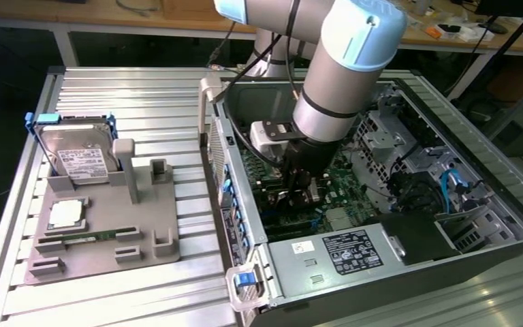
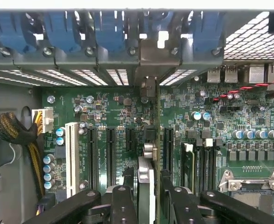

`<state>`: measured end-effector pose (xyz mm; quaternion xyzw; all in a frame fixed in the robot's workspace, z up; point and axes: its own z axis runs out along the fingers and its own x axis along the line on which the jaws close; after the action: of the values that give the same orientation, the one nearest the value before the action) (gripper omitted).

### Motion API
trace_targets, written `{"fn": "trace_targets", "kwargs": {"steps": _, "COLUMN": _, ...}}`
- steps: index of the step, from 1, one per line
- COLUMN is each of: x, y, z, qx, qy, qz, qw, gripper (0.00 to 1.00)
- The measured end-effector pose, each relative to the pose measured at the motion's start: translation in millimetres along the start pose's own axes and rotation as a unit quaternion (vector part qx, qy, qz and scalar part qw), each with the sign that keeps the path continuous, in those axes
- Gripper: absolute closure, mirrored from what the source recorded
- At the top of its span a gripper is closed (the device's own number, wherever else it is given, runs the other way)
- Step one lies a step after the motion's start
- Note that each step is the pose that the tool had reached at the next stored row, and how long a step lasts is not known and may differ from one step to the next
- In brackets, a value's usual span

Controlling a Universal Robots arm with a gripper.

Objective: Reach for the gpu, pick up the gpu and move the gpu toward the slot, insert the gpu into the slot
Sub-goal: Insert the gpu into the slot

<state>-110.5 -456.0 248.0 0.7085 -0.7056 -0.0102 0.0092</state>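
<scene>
My gripper (image 1: 299,193) reaches down inside the open computer case (image 1: 243,204), over the green motherboard (image 2: 104,112). In the wrist view its black fingers (image 2: 122,203) are shut on the gpu (image 2: 145,179), which I see edge-on as a thin upright card. The card runs from between the fingers to the case's rear wall, and its metal end bracket (image 2: 148,88) lies against that wall. The gpu stands in line among the black expansion sockets (image 2: 111,149). The slot is hidden under the card, so I cannot tell how deep the card sits.
On a grey holder (image 1: 107,235) at the exterior view's left are a silver hard drive (image 1: 78,158), a processor chip (image 1: 66,213) and a green memory stick (image 1: 84,238). Memory sockets (image 2: 197,163), the processor socket (image 2: 253,191), a white socket (image 2: 72,156) and a cable bundle (image 2: 10,133) surround the card.
</scene>
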Motion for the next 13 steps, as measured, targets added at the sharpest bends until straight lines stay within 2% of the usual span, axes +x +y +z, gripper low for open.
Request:
{"fn": "trace_targets", "kwargs": {"steps": 5, "x": -0.2, "y": 0.6, "z": -20.1, "qx": 0.0007, "qy": -0.0002, "qz": 0.0, "qw": 1.0, "gripper": 0.65}}
{"fn": "trace_targets", "kwargs": {"steps": 10, "x": -0.2, "y": 1.1, "z": -32.5, "qx": 0.001, "qy": 0.0, "qz": 0.0, "qw": 1.0, "gripper": 0.65}}
{"fn": "trace_targets", "kwargs": {"steps": 11, "x": -0.2, "y": 1.2, "z": -33.5, "qx": 0.001, "qy": -0.0001, "qz": 0.0, "qw": 1.0, "gripper": 0.67}}
{"fn": "trace_targets", "kwargs": {"steps": 13, "x": -0.3, "y": 1.2, "z": -34.9, "qx": 0.0011, "qy": -0.0003, "qz": 0.0, "qw": 1.0, "gripper": 0.8}}
